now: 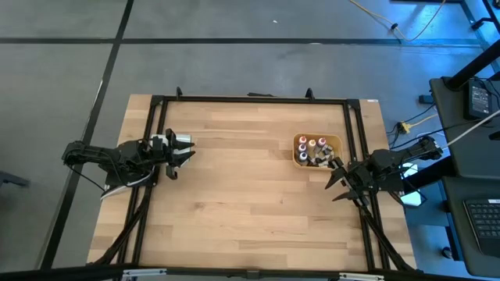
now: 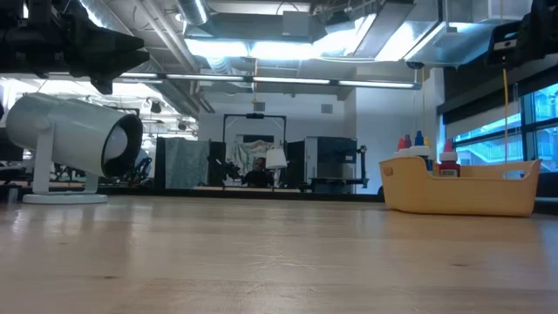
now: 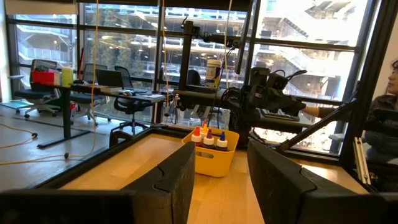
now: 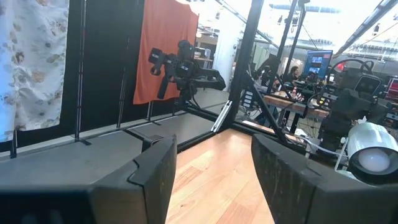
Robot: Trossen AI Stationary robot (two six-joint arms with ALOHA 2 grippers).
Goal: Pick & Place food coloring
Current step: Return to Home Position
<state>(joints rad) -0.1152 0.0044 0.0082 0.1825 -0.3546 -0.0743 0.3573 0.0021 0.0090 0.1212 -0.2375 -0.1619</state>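
While both dark arms sit at opposite sides of the pale wooden plank table (image 1: 242,203), the tiny food coloring bottles (image 1: 312,148) stand gathered inside a small yellow plastic bin (image 1: 297,154) on the table's right half, toward the far edge. From table height the bin's wall (image 2: 462,196) rises with a curved handle cut-out, and only a few pointed caps and coloured bodies (image 2: 448,162) poke above its rim (red, blue and orange among them). The left wrist camera sees the same bin (image 3: 211,163) ahead, with bottles upright in it (image 3: 209,137).

The left gripper (image 1: 186,150) is at the left side of the table, well apart from the bin, pointing across toward it; its two fingers stand partly apart with nothing between them (image 3: 219,171). The right gripper (image 1: 337,173) lies at the right side, close by the bin's corner, fingers likewise spread and holding nothing (image 4: 214,163). A white cylindrical device (image 2: 78,144) on a round base stands on the table's left side.
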